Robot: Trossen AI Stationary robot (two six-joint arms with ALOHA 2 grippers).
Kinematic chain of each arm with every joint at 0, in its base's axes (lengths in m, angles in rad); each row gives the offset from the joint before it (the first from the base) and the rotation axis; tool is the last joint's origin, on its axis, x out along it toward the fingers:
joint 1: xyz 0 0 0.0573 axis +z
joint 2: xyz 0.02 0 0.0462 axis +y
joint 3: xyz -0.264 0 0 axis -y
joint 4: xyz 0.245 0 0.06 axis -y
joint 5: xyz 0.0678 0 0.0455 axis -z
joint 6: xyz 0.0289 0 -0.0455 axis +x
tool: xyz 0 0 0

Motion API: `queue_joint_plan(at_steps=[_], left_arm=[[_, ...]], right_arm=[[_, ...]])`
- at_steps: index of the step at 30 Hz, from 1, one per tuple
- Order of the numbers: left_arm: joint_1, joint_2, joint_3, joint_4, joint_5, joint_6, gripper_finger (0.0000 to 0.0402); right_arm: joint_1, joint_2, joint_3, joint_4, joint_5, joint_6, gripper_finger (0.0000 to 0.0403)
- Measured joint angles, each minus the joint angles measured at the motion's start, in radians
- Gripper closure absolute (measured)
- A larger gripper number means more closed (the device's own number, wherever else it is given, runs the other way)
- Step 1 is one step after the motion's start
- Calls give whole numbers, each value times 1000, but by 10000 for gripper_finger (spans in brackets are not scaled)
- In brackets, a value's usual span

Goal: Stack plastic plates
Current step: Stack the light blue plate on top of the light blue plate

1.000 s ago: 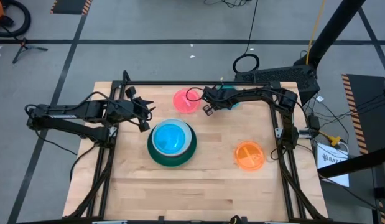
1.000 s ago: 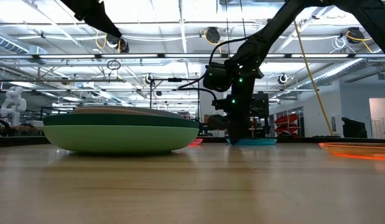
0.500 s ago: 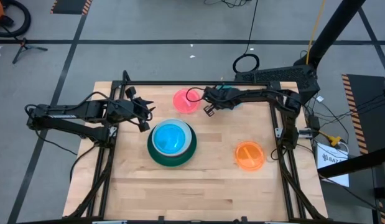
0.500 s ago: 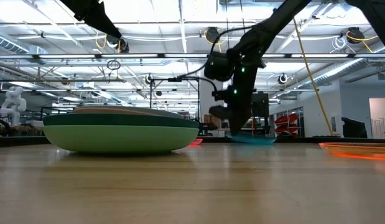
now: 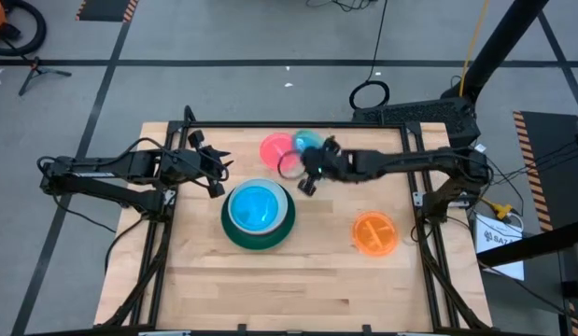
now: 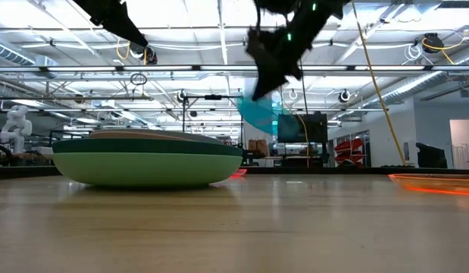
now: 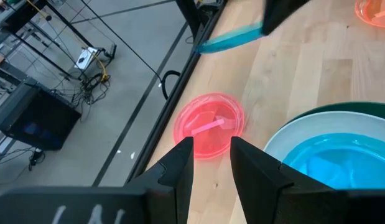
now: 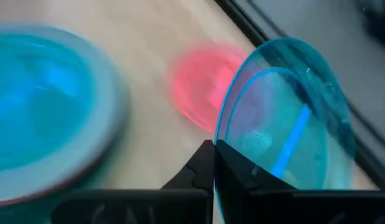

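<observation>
A stack of plastic plates [image 5: 258, 213] sits mid-table, dark green at the bottom and blue on top. A hot pink small plate [image 5: 274, 150] lies flat near the far edge. An orange small plate [image 5: 374, 233] lies at the right. My right gripper [image 5: 312, 159] is in the air beside the pink plate, shut on a cyan small plate [image 5: 307, 142]. My left gripper [image 5: 215, 174] hovers open left of the stack, holding nothing. My right gripper pinches the cyan plate's rim [image 8: 224, 142] between its two shut fingers, coming slantwise from the table's right and pointing down. The plate is lifted clear of the table. It is tipped steeply and hangs below the fingers [image 6: 258, 114].
Bare wood lies in front of the stack toward the near edge [image 5: 270, 289]. A metal frame [image 5: 429, 215] runs along the table's sides and far edge. A thin cable loop [image 5: 290, 166] hangs by my right gripper.
My right gripper has shut on the cyan plate at the far edge. It then rose and swung left and toward the stack, rolling as it went. The cyan plate has left the table and tipped from flat to steeply tilted.
</observation>
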Motion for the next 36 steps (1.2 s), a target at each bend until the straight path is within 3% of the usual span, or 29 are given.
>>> queue_joint_plan(at_steps=[4,9,14,24,36], left_arm=[[0,0,0,0,0,-1,289],[0,0,0,0,0,0,289],[0,0,0,1,0,-1,289],[0,0,0,0,0,-8,289],[0,0,0,-14,0,-14,289]], right_arm=[[125,-13,1,140,-12,-139,402],[233,12,2,318,-133,-279,402],[293,78,24,369,-194,-364,402],[319,237,135,368,-186,-467,402],[318,291,150,361,-186,-488,392]])
